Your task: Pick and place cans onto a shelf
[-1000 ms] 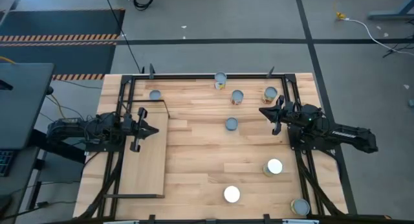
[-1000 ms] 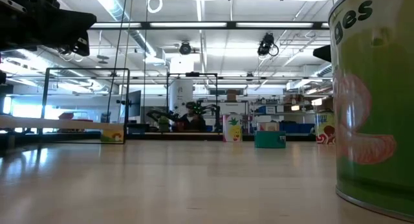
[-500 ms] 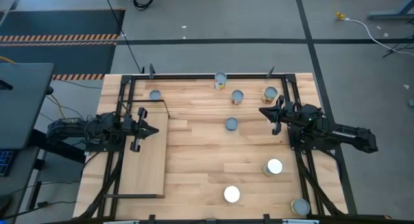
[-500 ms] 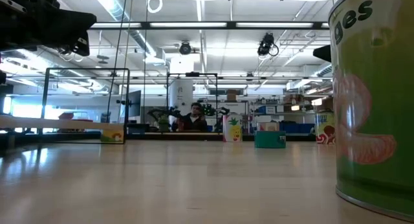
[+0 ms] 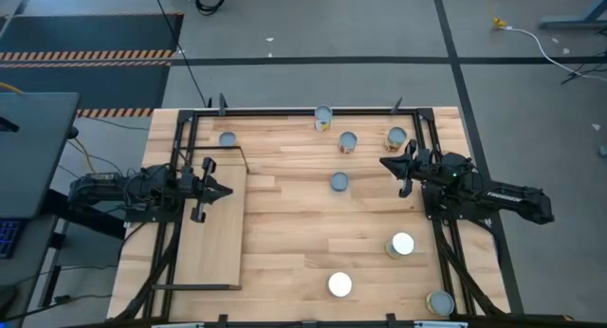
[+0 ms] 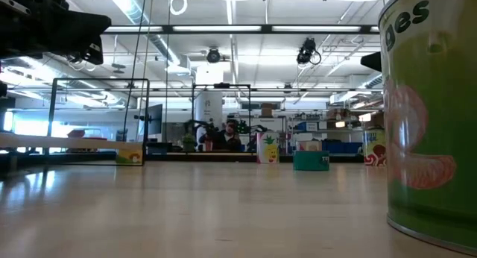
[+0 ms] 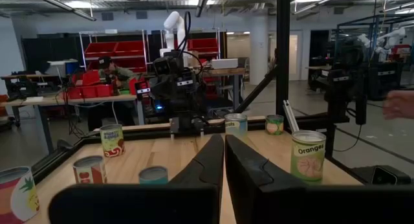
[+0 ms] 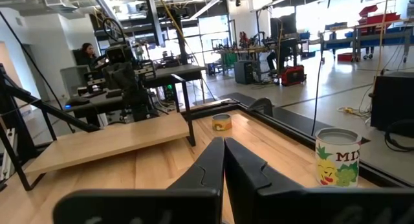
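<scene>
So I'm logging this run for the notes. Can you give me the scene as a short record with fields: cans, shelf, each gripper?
cans on table: eight small round tin cans visible from above, e.g. one mid-table and one white-topped at the near edge
cans on shelf: none
shelf: flat pale wood board with thin black frame, on the table's left side
left gripper: shut, holding nothing, above the shelf
right gripper: shut, holding nothing, beside a yellow-labelled can
task progress: nothing placed yet
</scene>
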Controlling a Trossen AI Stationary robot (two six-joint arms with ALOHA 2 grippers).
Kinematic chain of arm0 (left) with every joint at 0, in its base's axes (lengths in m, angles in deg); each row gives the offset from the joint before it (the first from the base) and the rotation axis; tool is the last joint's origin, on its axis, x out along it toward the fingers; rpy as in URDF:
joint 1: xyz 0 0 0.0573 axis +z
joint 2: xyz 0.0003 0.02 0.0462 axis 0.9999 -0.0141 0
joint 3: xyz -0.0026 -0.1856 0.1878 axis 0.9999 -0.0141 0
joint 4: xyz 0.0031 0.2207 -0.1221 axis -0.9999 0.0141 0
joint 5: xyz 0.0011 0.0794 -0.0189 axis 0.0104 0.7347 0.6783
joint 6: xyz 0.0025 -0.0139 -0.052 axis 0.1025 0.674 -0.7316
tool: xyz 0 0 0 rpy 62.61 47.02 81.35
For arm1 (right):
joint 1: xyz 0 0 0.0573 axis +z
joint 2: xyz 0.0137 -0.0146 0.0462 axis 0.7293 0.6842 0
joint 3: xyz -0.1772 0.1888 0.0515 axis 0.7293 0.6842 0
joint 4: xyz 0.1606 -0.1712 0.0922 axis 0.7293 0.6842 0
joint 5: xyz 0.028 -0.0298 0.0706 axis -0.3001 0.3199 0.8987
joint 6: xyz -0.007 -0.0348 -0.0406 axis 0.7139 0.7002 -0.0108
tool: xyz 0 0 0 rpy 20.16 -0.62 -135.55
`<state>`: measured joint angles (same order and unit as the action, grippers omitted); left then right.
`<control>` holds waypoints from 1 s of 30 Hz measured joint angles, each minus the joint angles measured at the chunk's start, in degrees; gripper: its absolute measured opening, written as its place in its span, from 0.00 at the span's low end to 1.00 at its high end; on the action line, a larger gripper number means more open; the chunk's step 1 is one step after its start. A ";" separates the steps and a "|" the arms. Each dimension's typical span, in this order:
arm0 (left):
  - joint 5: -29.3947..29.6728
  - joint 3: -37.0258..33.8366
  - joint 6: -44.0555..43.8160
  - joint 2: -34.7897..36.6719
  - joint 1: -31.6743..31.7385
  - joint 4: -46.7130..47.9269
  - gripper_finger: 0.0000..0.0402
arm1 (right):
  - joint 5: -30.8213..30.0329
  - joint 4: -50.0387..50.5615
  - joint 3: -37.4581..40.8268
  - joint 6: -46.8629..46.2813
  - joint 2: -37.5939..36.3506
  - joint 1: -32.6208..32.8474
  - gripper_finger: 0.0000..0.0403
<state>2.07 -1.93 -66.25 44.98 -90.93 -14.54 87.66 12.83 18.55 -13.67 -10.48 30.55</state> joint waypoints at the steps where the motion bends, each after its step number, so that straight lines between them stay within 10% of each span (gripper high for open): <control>1: 0.00 0.00 0.00 0.00 0.00 0.00 0.06 | 0.00 0.02 -0.01 0.00 0.00 0.00 0.04; 22: 1.03 0.00 -6.79 0.00 0.00 -8.50 0.06 | 0.00 -0.48 0.00 0.01 0.02 -0.85 0.04; 30: 1.34 0.00 -2.95 0.00 0.02 -8.94 0.06 | -0.70 -15.21 -0.01 -2.71 0.03 -0.72 0.04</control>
<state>3.41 -1.93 -69.20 44.98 -90.91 -23.48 86.96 -2.38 18.54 -16.38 -10.45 29.83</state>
